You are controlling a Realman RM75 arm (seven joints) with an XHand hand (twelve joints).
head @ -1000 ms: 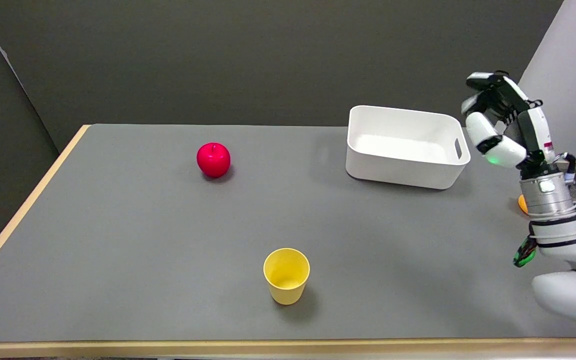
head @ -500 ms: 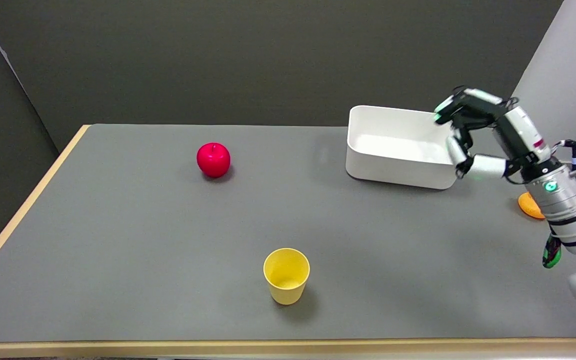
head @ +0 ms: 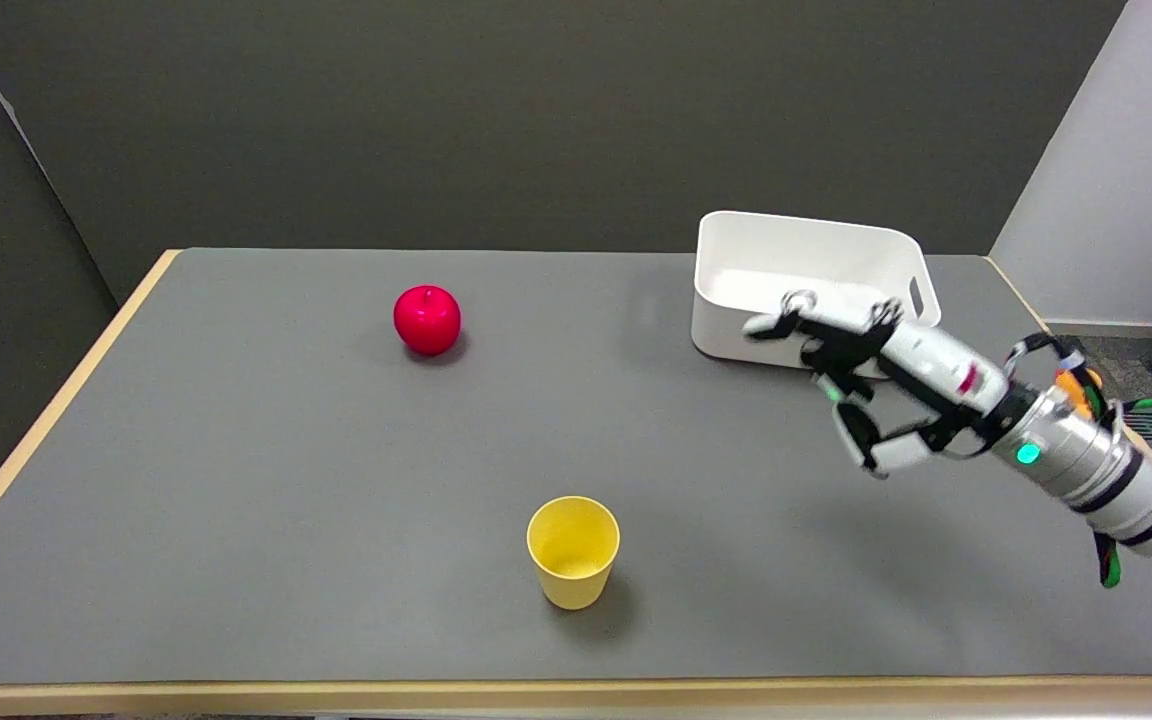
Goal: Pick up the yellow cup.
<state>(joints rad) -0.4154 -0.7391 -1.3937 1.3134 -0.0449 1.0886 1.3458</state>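
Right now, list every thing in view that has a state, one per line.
yellow cup: upright, mouth open, nothing visible inside, standing free on the table.
red apple: resting on the table, stem up, untouched.
white bin: upright, no lid, nothing seen inside.
right hand: in the air in front of the bin, fingers apart, holding nothing.

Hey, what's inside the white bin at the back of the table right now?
The white bin shows only its bare white floor and inner walls; nothing is visible in it. The right hand, open in the air, covers the bin's near right corner, so that bit cannot be checked.
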